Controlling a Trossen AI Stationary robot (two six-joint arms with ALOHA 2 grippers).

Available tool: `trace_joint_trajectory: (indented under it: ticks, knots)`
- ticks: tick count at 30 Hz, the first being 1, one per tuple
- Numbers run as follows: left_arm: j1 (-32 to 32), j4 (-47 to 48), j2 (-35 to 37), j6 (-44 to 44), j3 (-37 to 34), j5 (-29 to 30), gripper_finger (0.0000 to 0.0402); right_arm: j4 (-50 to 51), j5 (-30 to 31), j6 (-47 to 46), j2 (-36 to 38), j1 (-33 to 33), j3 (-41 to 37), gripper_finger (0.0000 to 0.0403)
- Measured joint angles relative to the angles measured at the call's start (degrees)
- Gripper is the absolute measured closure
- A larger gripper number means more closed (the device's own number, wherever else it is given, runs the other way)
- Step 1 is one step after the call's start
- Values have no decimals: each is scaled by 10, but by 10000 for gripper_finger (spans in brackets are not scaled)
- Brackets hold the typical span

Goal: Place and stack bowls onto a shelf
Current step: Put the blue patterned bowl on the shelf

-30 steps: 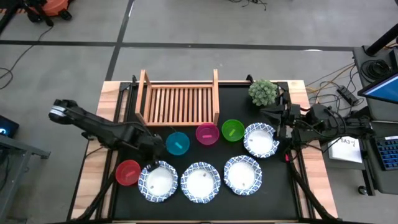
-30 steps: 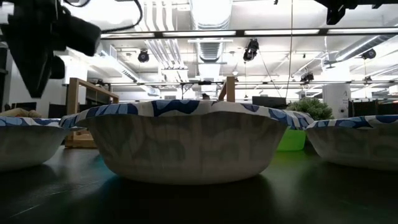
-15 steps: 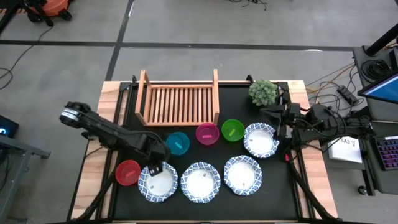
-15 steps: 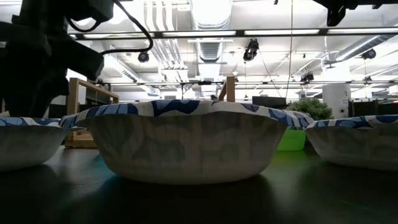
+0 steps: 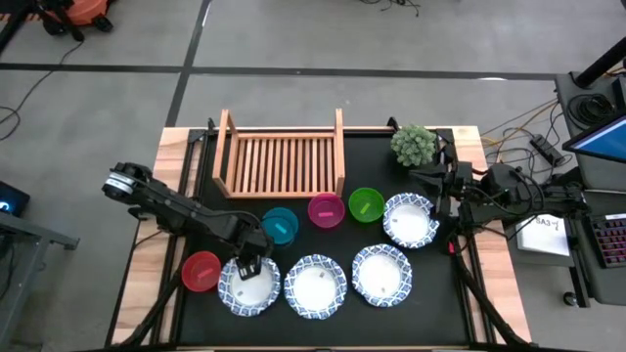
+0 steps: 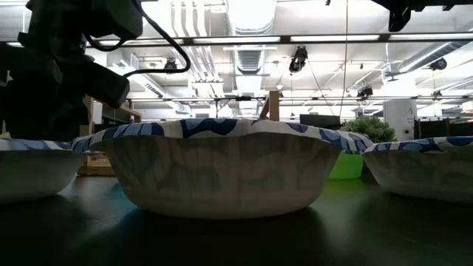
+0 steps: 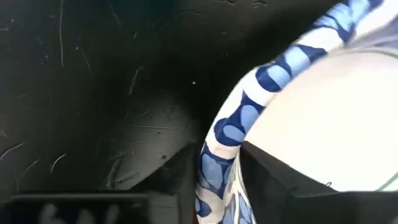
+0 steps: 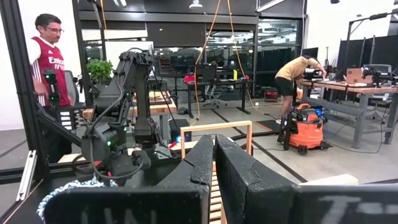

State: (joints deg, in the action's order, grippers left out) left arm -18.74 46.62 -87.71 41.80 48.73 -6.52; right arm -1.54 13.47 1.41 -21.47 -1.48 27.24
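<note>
Front row: three patterned bowls sit along the table's near edge, the leftmost bowl [image 5: 248, 285] being my target; the red bowl [image 5: 201, 271] lies just beside it toward the left edge.
Left gripper: I have the left gripper [image 5: 247, 266] down on that bowl's far rim. In the left wrist view the blue patterned rim [image 7: 231, 127] runs between my two fingers [image 7: 171, 177], one outside the wall and one inside, set narrow around it. I think the pinch is landing, but I cannot tell from here whether it is firm.
Step in hand: I want the rim seated deep between the pads before lifting, then a straight rise so the bowl does not tip or swing into the red one.
Middle row: blue bowl [image 5: 279, 226], pink bowl [image 5: 326, 210] and green bowl [image 5: 366, 204] stand between me and the shelf; I should carry high over them.
Right gripper: the right gripper [image 5: 437, 192] waits near the right edge with its fingers pressed together, holding nothing.
Shelf: the wooden shelf [image 5: 283, 164] stands at the far edge, with no bowls on its slats yet.
</note>
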Motion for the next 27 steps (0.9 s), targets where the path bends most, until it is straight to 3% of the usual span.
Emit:
trace_joint_trajectory:
  ticks: [6,15,27]
  knots:
    - [0,1,11,-3,7,-3,393,0,1,1,0,0,0,394]
    - [2,63,22,-83,84,8,399,0,1,-4,0,0,0,394]
    - [62,99,80,-211,234,110,400,14,1,-16,0,0,0,394]
